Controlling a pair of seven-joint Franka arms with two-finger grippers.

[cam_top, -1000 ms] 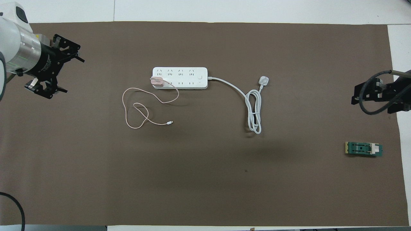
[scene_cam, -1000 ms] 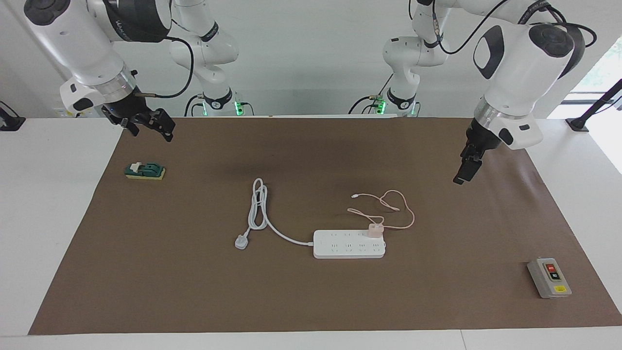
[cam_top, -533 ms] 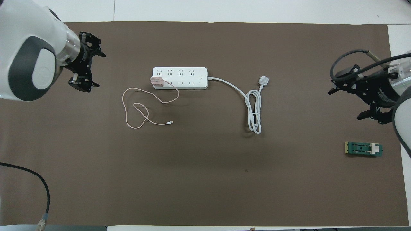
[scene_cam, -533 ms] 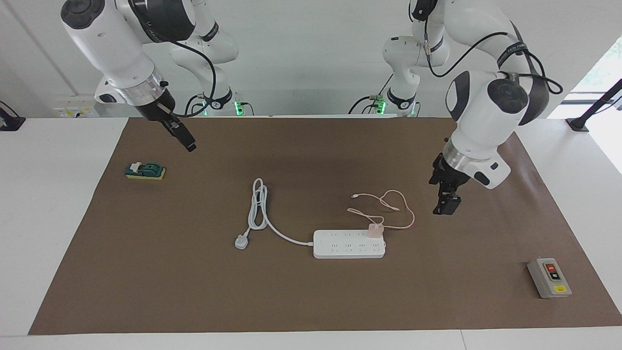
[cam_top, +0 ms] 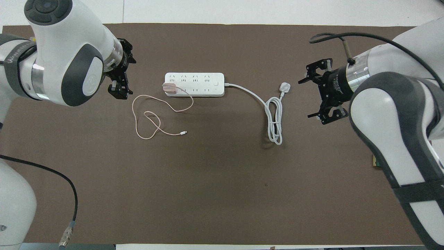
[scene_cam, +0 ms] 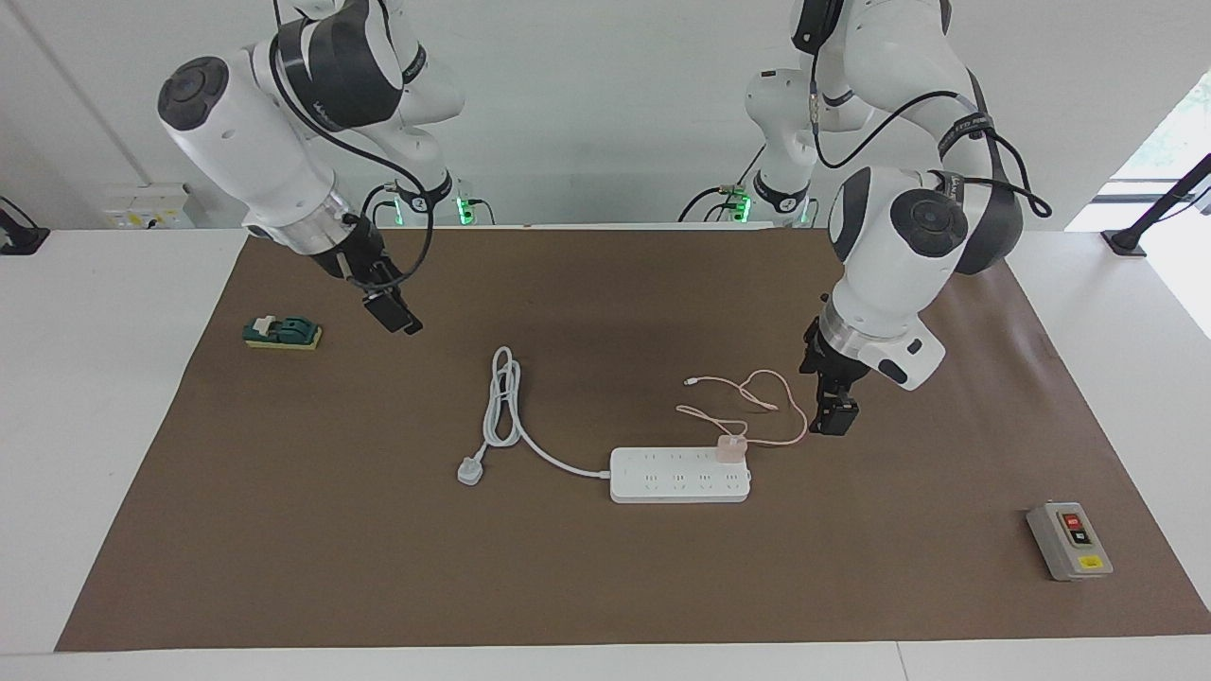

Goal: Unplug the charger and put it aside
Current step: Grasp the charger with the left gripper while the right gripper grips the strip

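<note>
Both arms are mid-approach: the left end effector [scene_cam: 836, 418], empty, wide open, hangs beside the small pale pink cube charger [scene_cam: 730, 447], plugged into the white plastic power strip [scene_cam: 679, 476]. Right end effector [scene_cam: 395, 313], equally wide open, hovers over bare table [scene_cam: 284, 492]. Next, the left likely must straddle the charger.

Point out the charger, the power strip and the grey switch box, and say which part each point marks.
charger [scene_cam: 730, 447]: facing view, on the pink cube plugged into the strip.
power strip [scene_cam: 662, 484]: facing view, on its white top among the sockets.
grey switch box [scene_cam: 1064, 549]: facing view, on its grey face beside the buttons.
</note>
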